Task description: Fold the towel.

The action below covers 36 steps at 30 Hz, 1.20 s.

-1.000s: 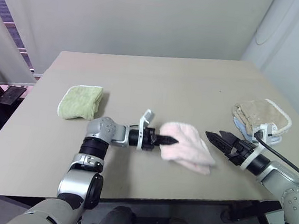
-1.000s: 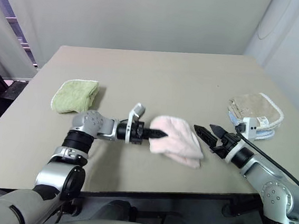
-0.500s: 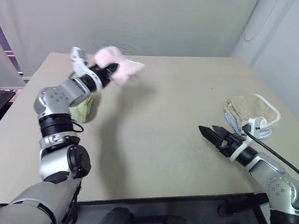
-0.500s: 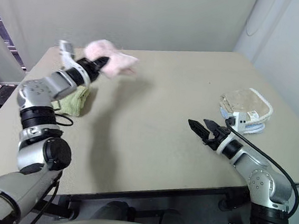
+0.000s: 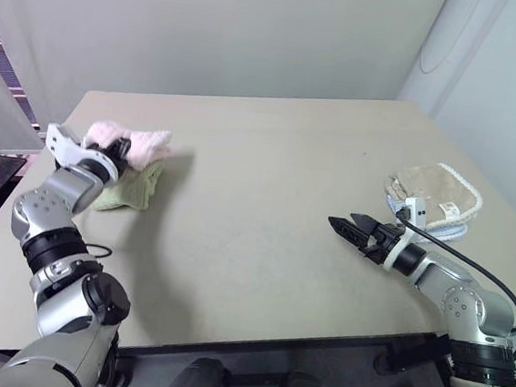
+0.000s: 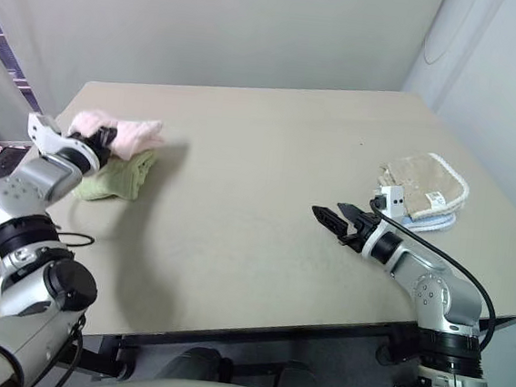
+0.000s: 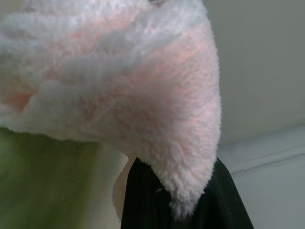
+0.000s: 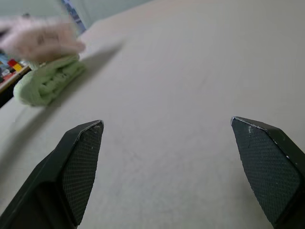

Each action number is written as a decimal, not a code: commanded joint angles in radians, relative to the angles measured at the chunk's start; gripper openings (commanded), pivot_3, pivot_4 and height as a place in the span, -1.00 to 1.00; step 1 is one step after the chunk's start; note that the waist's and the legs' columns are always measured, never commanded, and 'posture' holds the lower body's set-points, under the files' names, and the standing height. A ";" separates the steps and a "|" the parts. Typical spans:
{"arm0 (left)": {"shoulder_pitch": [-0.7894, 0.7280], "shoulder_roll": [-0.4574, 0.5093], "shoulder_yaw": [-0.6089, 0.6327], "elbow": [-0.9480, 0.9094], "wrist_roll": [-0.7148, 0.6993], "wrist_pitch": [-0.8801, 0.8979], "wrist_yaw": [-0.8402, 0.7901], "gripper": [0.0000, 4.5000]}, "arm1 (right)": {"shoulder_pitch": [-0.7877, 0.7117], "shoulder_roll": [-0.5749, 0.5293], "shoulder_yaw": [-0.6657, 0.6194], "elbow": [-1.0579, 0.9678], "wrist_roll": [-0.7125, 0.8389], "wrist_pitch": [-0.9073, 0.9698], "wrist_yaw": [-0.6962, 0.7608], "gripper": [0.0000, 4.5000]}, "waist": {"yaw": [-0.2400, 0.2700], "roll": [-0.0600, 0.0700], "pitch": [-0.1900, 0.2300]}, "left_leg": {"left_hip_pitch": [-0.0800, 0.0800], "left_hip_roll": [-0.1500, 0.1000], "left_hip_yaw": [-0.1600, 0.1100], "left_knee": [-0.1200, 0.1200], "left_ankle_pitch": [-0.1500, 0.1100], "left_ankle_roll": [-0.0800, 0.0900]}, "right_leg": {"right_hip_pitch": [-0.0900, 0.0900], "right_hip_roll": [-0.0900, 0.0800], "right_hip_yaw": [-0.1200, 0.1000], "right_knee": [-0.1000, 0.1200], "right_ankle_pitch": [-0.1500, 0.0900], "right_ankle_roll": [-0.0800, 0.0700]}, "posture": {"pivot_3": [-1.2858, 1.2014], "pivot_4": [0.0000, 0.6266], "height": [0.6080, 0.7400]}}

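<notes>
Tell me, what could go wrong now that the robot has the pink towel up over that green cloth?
The left gripper holds the towel bunched, right above the green cloth near the table's far left corner. Set down there, it may land on that cloth or drag it along. The bunch is far from the open right gripper, so spreading it with both arms looks awkward. A loose fold could also slip free.

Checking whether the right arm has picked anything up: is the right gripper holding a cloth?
No, the right gripper stands wide open over bare table with nothing between its fingers.
</notes>
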 commanded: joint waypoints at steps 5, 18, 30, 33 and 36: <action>0.111 0.028 -0.013 -0.109 -0.040 -0.023 -0.040 -0.99 | -0.050 -0.017 0.000 0.007 -0.030 -0.014 0.046 1.00 | 0.000 0.000 0.000 | 0.000 0.001 0.000 0.000 0.001 -0.002 | 0.000 0.001 0.000 0.000 0.001 -0.002 | 0.03 -1.00 1.00; 0.169 0.008 -0.021 -0.146 -0.085 -0.050 0.015 -0.14 | -0.079 -0.009 0.029 0.036 -0.088 -0.028 0.085 1.00 | 0.000 -0.001 -0.001 | 0.001 0.002 0.000 0.000 0.002 -0.004 | -0.001 0.003 0.000 -0.001 0.003 -0.005 | 0.03 -1.00 1.00; 0.295 0.089 0.021 -0.260 -0.307 0.232 0.027 0.98 | -0.054 -0.045 0.032 -0.024 -0.077 -0.010 0.183 1.00 | -0.003 0.000 -0.001 | 0.001 0.003 0.000 -0.001 0.002 -0.004 | -0.002 0.003 0.001 -0.001 0.003 -0.005 | 0.03 -1.00 1.00; 0.397 0.148 -0.037 -0.370 -0.379 0.322 -0.122 0.98 | -0.042 -0.057 0.022 -0.059 -0.061 -0.003 0.206 1.00 | -0.004 0.000 -0.001 | 0.001 0.003 -0.001 -0.001 0.002 -0.004 | -0.004 0.003 0.001 -0.001 0.002 -0.006 | 0.03 -1.00 1.00; 0.508 0.229 -0.155 -0.507 -0.337 0.268 -0.368 0.98 | -0.029 -0.059 -0.002 -0.096 -0.048 -0.025 0.220 1.00 | -0.004 0.000 0.000 | 0.001 0.003 0.000 -0.002 0.002 -0.005 | -0.004 0.003 0.001 -0.001 0.001 -0.009 | 0.03 -1.00 1.00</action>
